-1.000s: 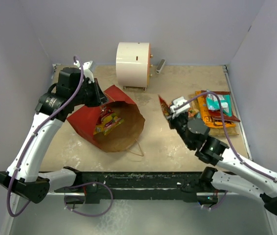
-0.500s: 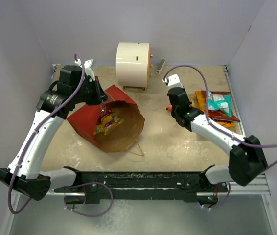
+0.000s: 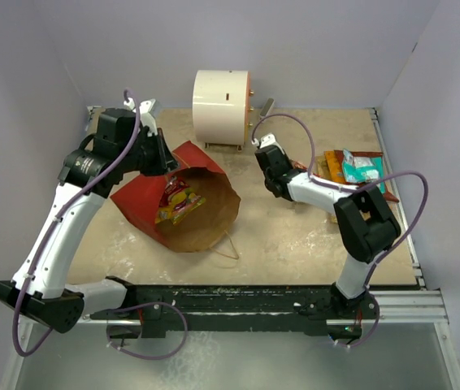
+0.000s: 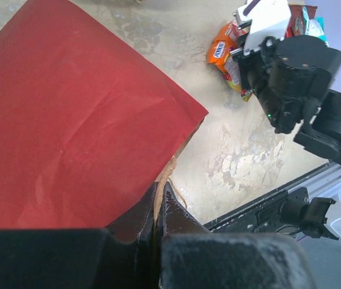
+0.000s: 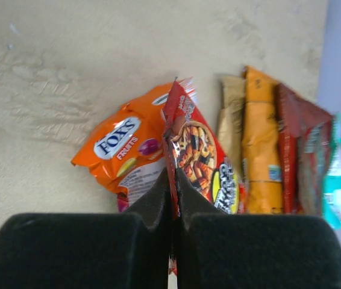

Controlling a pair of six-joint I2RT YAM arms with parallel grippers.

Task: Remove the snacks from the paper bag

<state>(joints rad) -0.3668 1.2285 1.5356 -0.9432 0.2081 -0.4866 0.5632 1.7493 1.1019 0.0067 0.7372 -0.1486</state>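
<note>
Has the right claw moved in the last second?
Yes. The right claw, shut on a red packet, has swung left, closer to the white cylinder.

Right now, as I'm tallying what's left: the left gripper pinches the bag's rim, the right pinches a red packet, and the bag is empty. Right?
Not empty: the top external view shows a red-and-yellow candy packet lying inside the paper bag. The rest holds: the left gripper pinches its rim, the right gripper a red packet.
</note>
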